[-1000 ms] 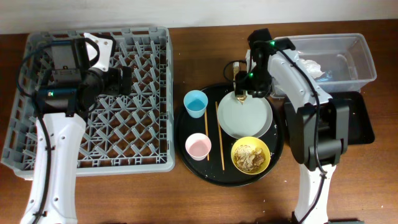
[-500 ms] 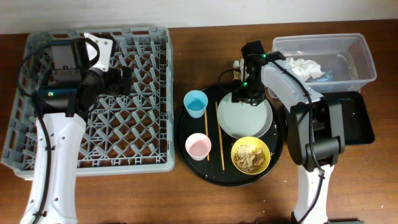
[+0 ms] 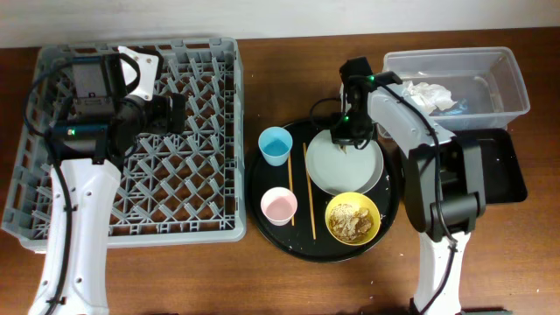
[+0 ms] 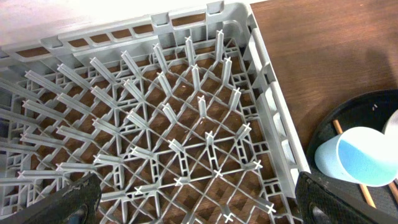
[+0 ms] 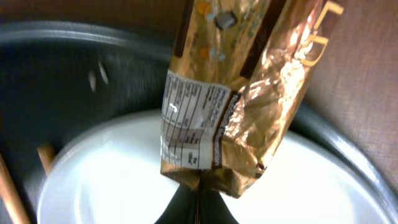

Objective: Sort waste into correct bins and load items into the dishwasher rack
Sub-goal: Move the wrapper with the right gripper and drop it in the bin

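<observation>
Over the plate (image 5: 106, 186), the right hand (image 5: 199, 200) pinched the snack wrapper (image 5: 233, 87) by its crimped end, a sensible hold on light, crinkly, probably slippery foil. The left hand (image 4: 208, 208) hung open.

Partly seen: snack wrapper (image 5: 227, 87), top cut off by the right wrist view's upper edge, label print too blurred to read; from overhead mostly hidden under the right gripper (image 3: 350, 138); plate (image 3: 346, 168), far rim covered by that gripper; chopsticks (image 5: 43, 154), short lengths only at the left edge; left gripper (image 4: 211, 205), finger ends alone, bottom corners; light-blue cup (image 4: 357, 163), clipped at right; dishwasher rack (image 4: 155, 124), cut off left and below.
</observation>
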Motion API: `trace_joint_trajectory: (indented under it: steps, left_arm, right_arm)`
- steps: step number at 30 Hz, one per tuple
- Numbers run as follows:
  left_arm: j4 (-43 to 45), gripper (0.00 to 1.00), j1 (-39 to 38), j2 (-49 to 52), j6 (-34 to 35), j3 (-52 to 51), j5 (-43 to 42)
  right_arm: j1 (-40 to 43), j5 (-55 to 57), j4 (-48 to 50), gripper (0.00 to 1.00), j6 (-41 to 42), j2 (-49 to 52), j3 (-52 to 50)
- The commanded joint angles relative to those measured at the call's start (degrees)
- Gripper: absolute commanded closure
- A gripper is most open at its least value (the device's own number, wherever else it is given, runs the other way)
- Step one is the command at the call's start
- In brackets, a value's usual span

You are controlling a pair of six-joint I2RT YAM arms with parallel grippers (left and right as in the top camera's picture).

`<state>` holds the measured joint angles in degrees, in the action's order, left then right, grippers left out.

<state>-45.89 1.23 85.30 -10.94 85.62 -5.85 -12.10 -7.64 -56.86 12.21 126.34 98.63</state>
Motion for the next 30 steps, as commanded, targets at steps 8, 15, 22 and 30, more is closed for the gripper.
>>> trace_joint_trajectory:
  steps: [8, 15, 22, 30]
  left_arm:
    - [0.11, 0.00, -0.22, 0.31, -0.52, 1.36, -0.81]
    - [0.11, 0.00, -0.22, 0.31, -0.52, 1.36, -0.81]
    - [0.11, 0.00, -0.22, 0.31, -0.52, 1.36, -0.81]
    - [0.11, 0.00, -0.22, 0.31, -0.52, 1.36, -0.81]
  right_arm:
    - [10.25, 9.92, -4.48, 0.96, 10.38, -25.83, 9.40]
    - [20.61, 11.58, 1.11, 0.96, 34.69, -18.10, 6.80]
    - [20.85, 5.90, 11.28, 0.39, 37.81, -9.57, 6.80]
    - [20.68, -3.02, 6.54, 0.05, 17.42, -21.86, 7.45]
